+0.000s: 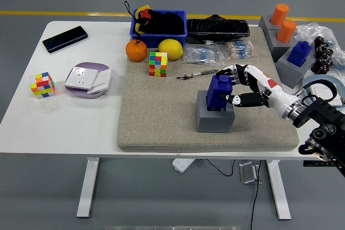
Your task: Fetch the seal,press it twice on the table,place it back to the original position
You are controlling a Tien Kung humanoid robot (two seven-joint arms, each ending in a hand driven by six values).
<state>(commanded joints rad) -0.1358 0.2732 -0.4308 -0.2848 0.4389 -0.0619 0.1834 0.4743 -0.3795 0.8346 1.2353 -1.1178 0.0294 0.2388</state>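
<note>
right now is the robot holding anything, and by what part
The right hand grips the blue seal by its upper right side, above the grey block.

Your right hand (241,87) reaches in from the right, fingers curled around the blue block-shaped seal (220,92), thumb below. Its black forearm (318,119) trails toward the lower right.

Bare mat (156,117) left of grey block (214,119); pen (195,74) lies just behind

Two blue seals (220,92) (299,53), two orange cylinders (279,14) (286,30), two puzzle cubes (158,64) (42,84), one orange (136,50), one lemon (170,49), four grey blocks (215,119).
</note>
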